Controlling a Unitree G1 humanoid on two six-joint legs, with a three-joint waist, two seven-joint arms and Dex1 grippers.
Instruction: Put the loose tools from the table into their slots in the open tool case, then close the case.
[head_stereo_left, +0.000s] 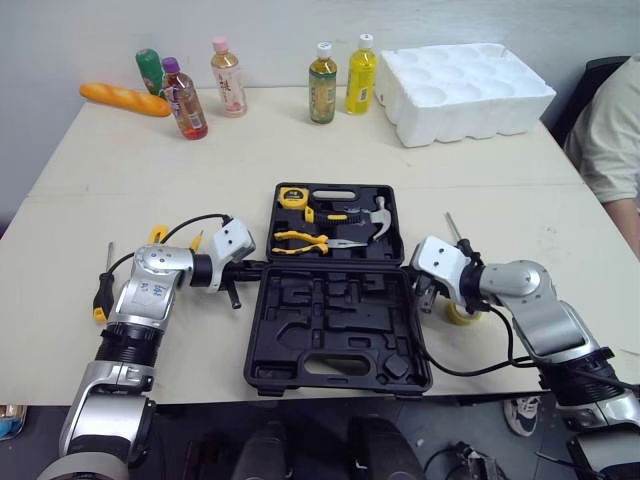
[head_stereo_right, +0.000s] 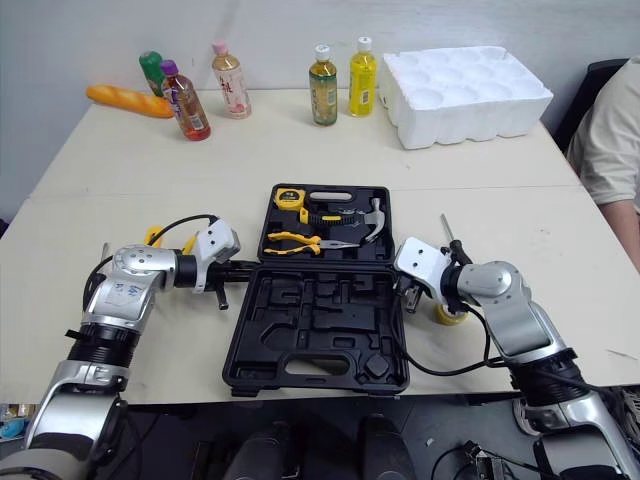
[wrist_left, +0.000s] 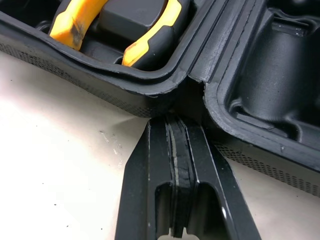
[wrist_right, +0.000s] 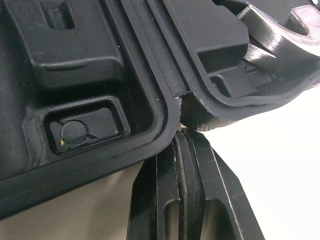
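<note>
The black tool case (head_stereo_left: 330, 312) lies open mid-table. Its far half holds a yellow tape measure (head_stereo_left: 293, 197), yellow-handled pliers (head_stereo_left: 305, 241) and a hammer (head_stereo_left: 375, 218); the near half's slots are bare. My left gripper (head_stereo_left: 258, 268) is shut, its tip against the hinge on the case's left side (wrist_left: 190, 82). My right gripper (head_stereo_left: 412, 272) is shut too, its tip at the hinge on the right side (wrist_right: 182, 102). Loose on the table are a black-and-yellow screwdriver (head_stereo_left: 103, 290), a yellow-handled tool (head_stereo_left: 158, 235) under my left arm, a thin screwdriver (head_stereo_left: 453, 228) and a yellow tape roll (head_stereo_left: 462, 314).
Several bottles (head_stereo_left: 322, 84), a bread loaf (head_stereo_left: 125, 99) and a white foam tray (head_stereo_left: 465, 92) stand along the far edge. A person's sleeve (head_stereo_left: 612, 130) shows at the right edge. Cables run from both wrists across the table beside the case.
</note>
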